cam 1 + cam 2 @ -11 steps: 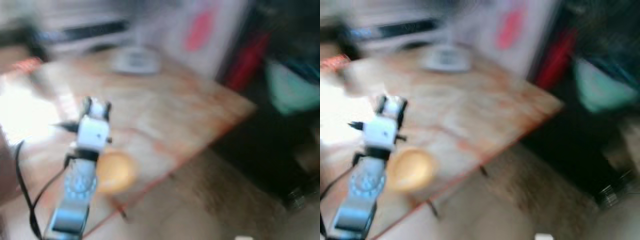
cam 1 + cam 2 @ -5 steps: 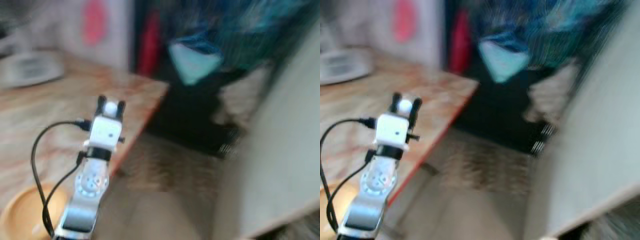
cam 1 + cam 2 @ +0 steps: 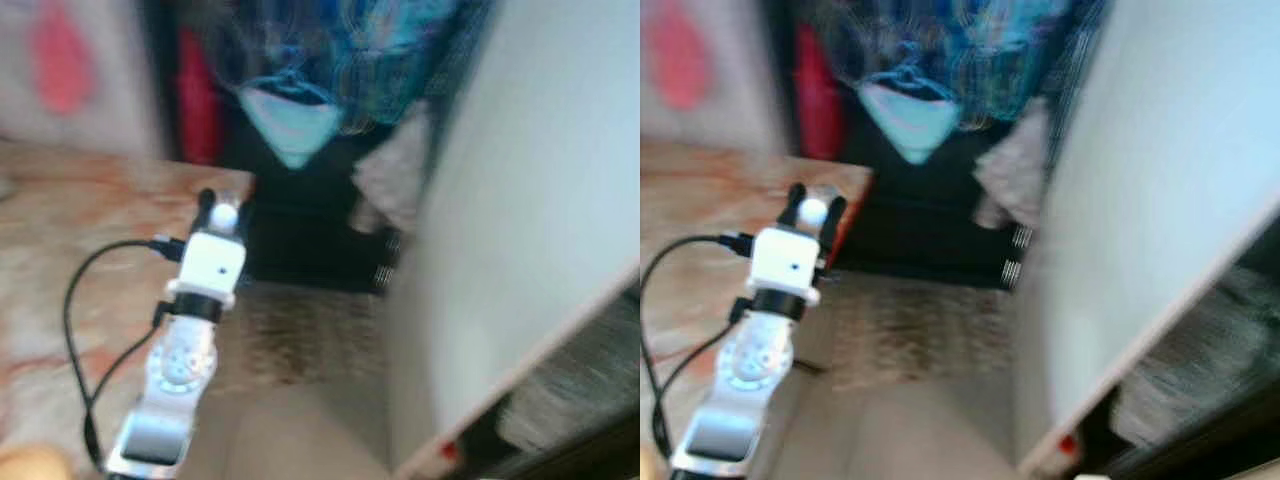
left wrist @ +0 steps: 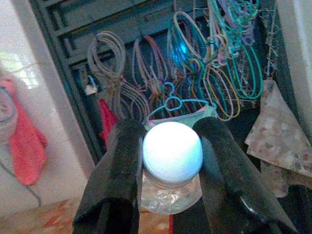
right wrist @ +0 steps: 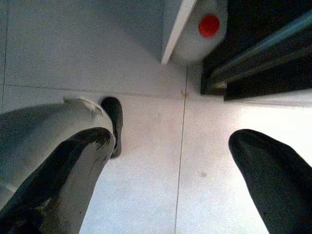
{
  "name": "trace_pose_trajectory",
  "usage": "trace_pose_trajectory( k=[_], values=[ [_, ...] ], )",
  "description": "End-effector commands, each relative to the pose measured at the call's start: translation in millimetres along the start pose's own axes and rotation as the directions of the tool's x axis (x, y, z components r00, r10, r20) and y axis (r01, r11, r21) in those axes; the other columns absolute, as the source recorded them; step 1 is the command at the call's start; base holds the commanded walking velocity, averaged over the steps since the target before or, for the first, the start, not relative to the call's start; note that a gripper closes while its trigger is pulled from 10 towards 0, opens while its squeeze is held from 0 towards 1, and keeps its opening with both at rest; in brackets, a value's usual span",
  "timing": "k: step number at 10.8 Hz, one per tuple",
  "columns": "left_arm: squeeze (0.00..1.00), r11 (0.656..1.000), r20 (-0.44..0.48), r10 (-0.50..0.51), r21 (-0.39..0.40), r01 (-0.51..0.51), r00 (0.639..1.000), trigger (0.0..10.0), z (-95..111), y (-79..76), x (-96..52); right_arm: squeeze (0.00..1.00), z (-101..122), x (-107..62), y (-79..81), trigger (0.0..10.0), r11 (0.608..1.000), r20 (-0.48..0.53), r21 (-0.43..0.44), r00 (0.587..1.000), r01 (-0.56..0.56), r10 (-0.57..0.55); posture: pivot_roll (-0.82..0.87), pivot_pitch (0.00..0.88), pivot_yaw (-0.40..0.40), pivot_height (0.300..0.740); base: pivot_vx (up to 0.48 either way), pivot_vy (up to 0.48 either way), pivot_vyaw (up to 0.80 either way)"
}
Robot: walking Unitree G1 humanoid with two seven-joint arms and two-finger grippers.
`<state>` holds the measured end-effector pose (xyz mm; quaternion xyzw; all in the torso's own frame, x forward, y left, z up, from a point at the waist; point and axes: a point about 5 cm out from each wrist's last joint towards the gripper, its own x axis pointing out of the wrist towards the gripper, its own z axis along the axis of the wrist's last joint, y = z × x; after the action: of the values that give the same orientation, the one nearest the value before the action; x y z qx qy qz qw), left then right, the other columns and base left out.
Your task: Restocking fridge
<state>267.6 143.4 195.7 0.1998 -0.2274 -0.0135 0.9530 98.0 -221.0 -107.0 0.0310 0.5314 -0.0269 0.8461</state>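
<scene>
1. The left gripper [image 4: 171,161] is clenched on a white-capped clear bottle [image 4: 171,165], held up over the wooden table's [image 3: 60,250] edge.
2. The right gripper [image 5: 180,170] hangs released above the tiled floor [image 5: 146,185].
3. A white panel stands to the right.

Both head views were smeared by motion. Beyond the left gripper [image 3: 213,205], the hanging blue clutter [image 3: 330,60] blurred past telling. The small bottle [image 4: 171,161] was mostly hidden between the fingers [image 4: 119,180]. A yellow object [image 3: 30,465] was cut off behind that arm.
</scene>
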Motion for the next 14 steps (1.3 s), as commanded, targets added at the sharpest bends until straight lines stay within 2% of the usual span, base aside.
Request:
trace_pose_trajectory(
  k=[1,3,6,9,11,12,14],
  values=[
    [0.00,1.000,0.030,0.000,-0.010,0.000,1.000,10.0,7,-1.1,2.0,0.00,1,-0.7,-4.3,10.0,1.000,0.002,0.005,1.000,0.012,-0.012,0.13,0.000,-0.048,0.740,0.000,0.000,-0.80],
    [0.00,1.000,0.010,-0.001,-0.018,0.002,1.000,10.0,2,-2.1,0.8,0.00,1,-0.8,-4.4,10.0,1.000,0.000,0.005,1.000,0.011,-0.011,0.13,0.000,-0.049,0.740,0.000,0.000,-0.80],
    [0.00,0.999,-0.108,0.012,-0.035,-0.016,0.994,10.0,-24,1.8,-12.6,0.00,0,-0.7,-4.0,10.0,1.000,-0.002,0.005,1.000,0.010,-0.010,0.13,0.000,-0.048,0.740,0.000,0.000,-0.80],
    [0.00,0.998,-0.233,-0.008,-0.056,-0.005,0.972,10.0,-50,4.5,-26.6,0.00,0,-0.4,-2.6,10.0,1.000,-0.002,0.013,1.000,0.009,-0.009,0.12,0.000,-0.037,0.740,0.000,0.000,-0.80],
    [0.00,0.993,-0.417,-0.023,-0.114,-0.027,0.908,10.0,-85,6.3,-38.8,0.00,0,-0.1,-0.7,10.0,1.000,-0.001,0.020,1.000,0.005,-0.005,0.12,0.000,-0.030,0.740,0.000,0.000,-0.80],
    [0.00,0.994,-0.448,-0.035,-0.112,-0.017,0.894,10.0,-94,7.0,-42.3,0.00,0,0.0,0.1,10.0,1.000,-0.001,0.023,1.000,0.004,-0.004,0.12,0.000,-0.026,0.740,0.000,0.000,-0.80],
    [0.00,0.989,-0.552,-0.076,-0.145,-0.005,0.830,10.0,-121,11.0,-52.9,0.00,-1,0.2,1.2,10.0,0.999,0.001,0.033,1.000,0.005,-0.005,0.11,0.000,-0.019,0.740,0.000,0.000,-0.80]
  ],
)
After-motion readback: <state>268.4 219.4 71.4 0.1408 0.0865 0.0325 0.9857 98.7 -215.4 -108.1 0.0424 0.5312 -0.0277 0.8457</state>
